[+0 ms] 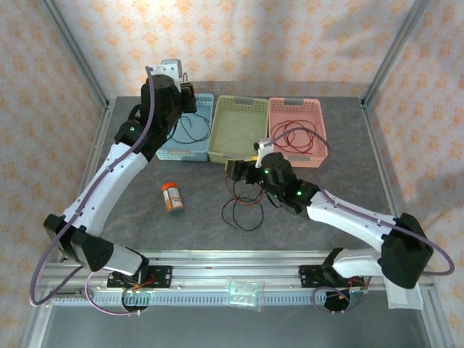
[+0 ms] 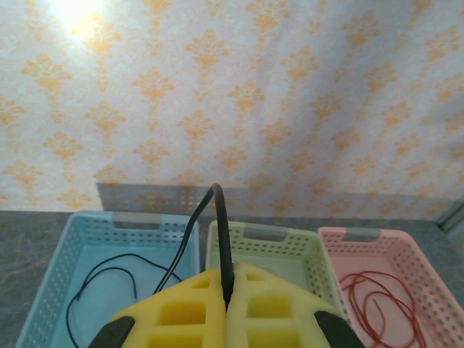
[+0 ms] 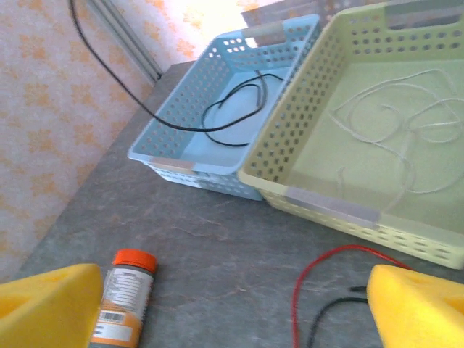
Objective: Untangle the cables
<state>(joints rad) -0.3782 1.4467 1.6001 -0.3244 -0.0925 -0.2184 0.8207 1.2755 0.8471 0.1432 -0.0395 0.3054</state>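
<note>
Grey table point(image 1: 190, 233): left gripper point(image 2: 226, 308) clamps black cable point(image 2: 222, 232) above blue basket point(image 2: 138, 220); right gripper point(image 3: 233, 308) gapes empty over loose red cable point(image 3: 300, 284).

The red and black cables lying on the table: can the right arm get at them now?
Probably yes. The right gripper is open well above the red and black cables, and nothing lies between them.

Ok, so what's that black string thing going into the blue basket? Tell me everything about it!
It is a black cable, very thin, smooth and bendy. One part is pinched between the left arm's yellow fingers, which are shut on it. From there it arcs up, then drops into the blue basket, where the rest lies in loose loops on the floor.
</note>
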